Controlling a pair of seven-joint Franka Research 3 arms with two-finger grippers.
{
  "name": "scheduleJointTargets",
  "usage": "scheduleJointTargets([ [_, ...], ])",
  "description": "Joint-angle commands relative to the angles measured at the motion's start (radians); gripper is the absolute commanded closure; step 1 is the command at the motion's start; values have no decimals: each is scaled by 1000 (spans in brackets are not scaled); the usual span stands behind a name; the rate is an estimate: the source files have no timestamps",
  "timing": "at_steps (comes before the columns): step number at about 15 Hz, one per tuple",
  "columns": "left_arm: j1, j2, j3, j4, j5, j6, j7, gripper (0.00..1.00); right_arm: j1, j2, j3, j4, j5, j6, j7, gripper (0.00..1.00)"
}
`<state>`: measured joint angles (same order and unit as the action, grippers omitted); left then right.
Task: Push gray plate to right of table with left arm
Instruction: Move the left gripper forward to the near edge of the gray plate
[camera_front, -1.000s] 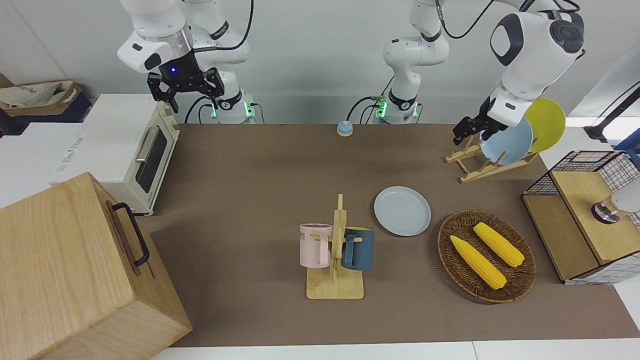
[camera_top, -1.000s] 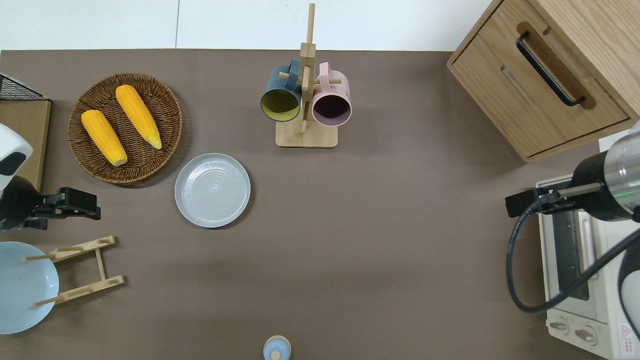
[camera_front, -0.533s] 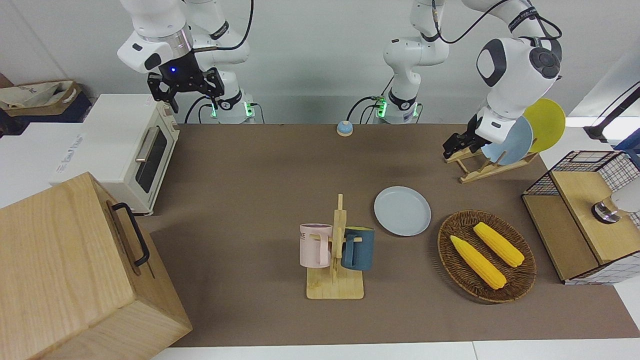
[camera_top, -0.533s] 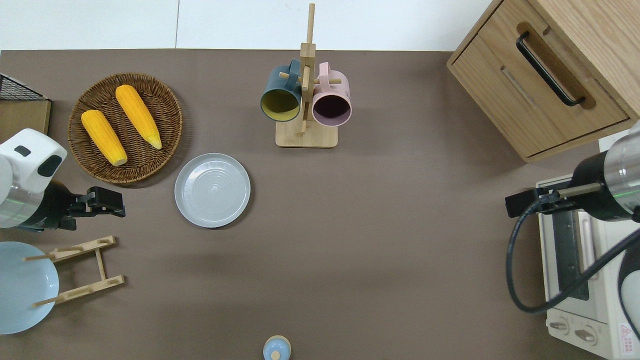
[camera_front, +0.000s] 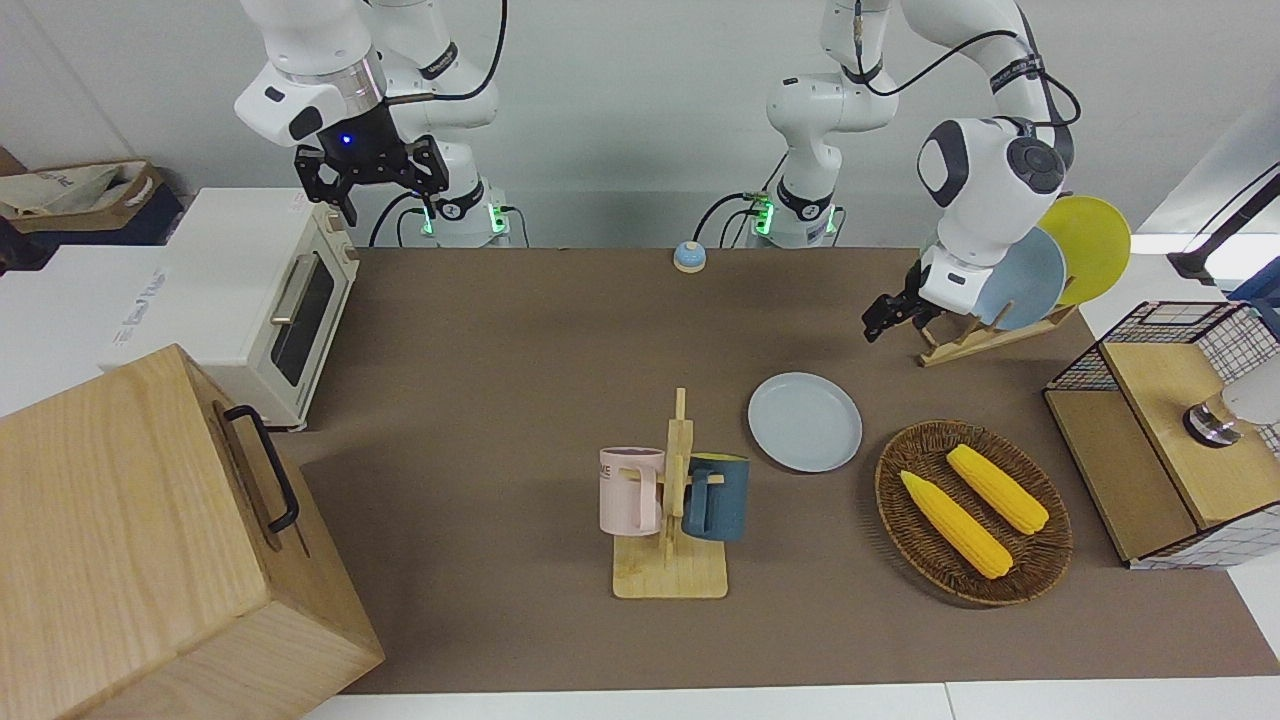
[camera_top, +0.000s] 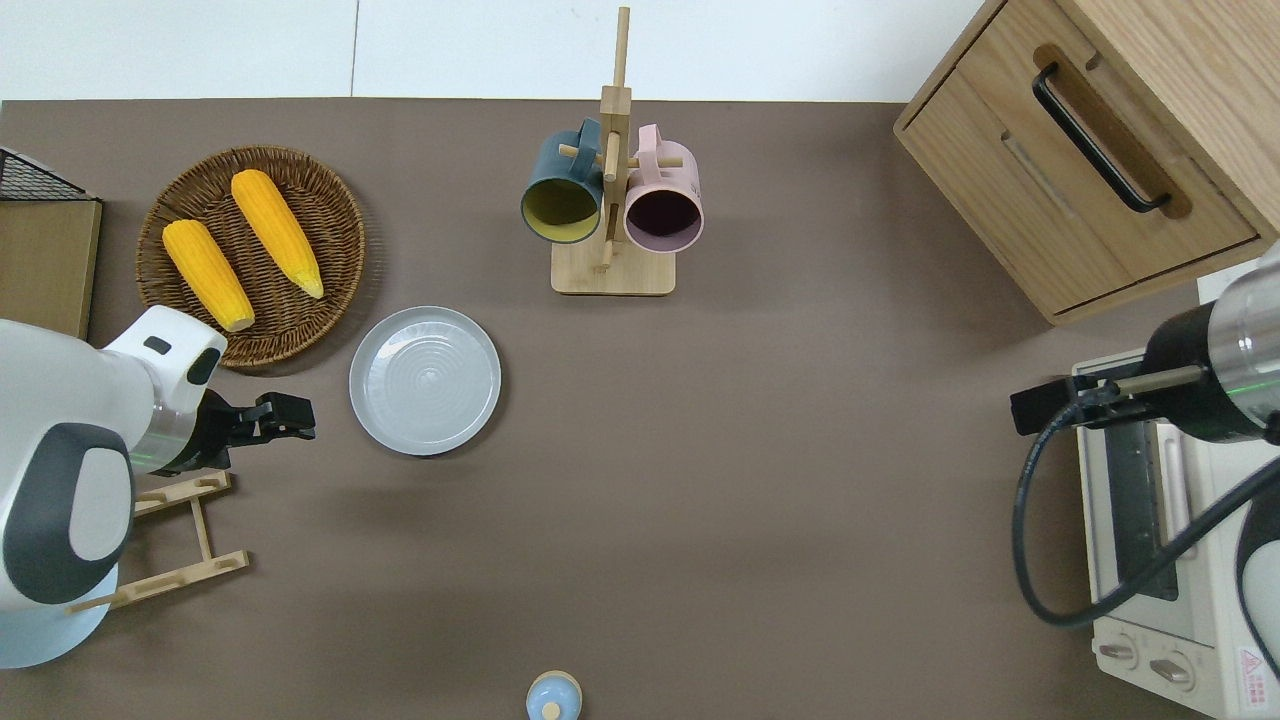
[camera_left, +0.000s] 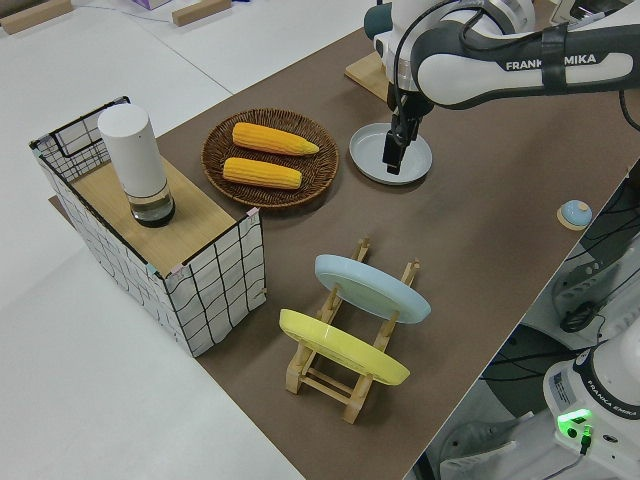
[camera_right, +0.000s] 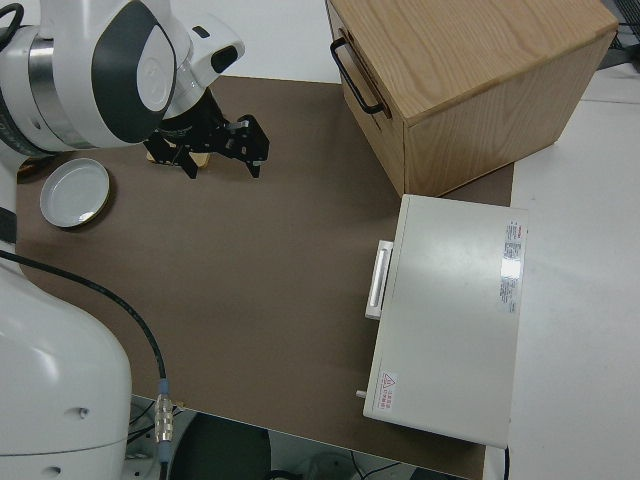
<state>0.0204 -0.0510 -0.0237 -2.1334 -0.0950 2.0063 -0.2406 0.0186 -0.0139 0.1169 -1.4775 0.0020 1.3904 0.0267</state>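
The gray plate (camera_front: 805, 421) lies flat on the brown table (camera_front: 520, 350), between the mug stand and the corn basket; it also shows in the overhead view (camera_top: 425, 380) and the left side view (camera_left: 391, 153). My left gripper (camera_top: 295, 418) hangs well above the table, short of the plate's rim, toward the left arm's end, with a small gap between them. It also shows in the front view (camera_front: 885, 318). My right gripper (camera_front: 375, 185) is parked with its fingers spread and empty.
A wicker basket (camera_top: 350, 230) with two corn cobs sits beside the plate. A wooden rack (camera_front: 960, 340) holds a sky-blue plate (camera_front: 1030, 285) and a yellow plate (camera_front: 1095, 240). Also here: a mug stand (camera_front: 670, 575), a toaster oven (camera_front: 250, 290), a wooden cabinet (camera_front: 150, 540) and a bell (camera_front: 688, 257).
My left arm has swung from over the plate rack toward the gray plate and come lower. The plate has not moved. The right arm has not moved.
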Motion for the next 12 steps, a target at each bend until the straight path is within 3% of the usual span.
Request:
scheduleJointTargets([
  [1, -43, -9, 5, -60, -9, 74, -57, 2, -20, -3, 13, 8, 10, -14, 1, 17],
  [5, -60, 28, 4, -71, -15, 126, -78, 2, -20, -3, 15, 8, 10, -14, 2, 17],
  [9, -62, 55, 4, -138, -81, 285, -88, 5, -20, -3, 15, 8, 10, -14, 2, 17],
  [12, -103, 115, 4, -154, -84, 403, -175, 5, -20, -3, 13, 8, 10, -14, 1, 17],
])
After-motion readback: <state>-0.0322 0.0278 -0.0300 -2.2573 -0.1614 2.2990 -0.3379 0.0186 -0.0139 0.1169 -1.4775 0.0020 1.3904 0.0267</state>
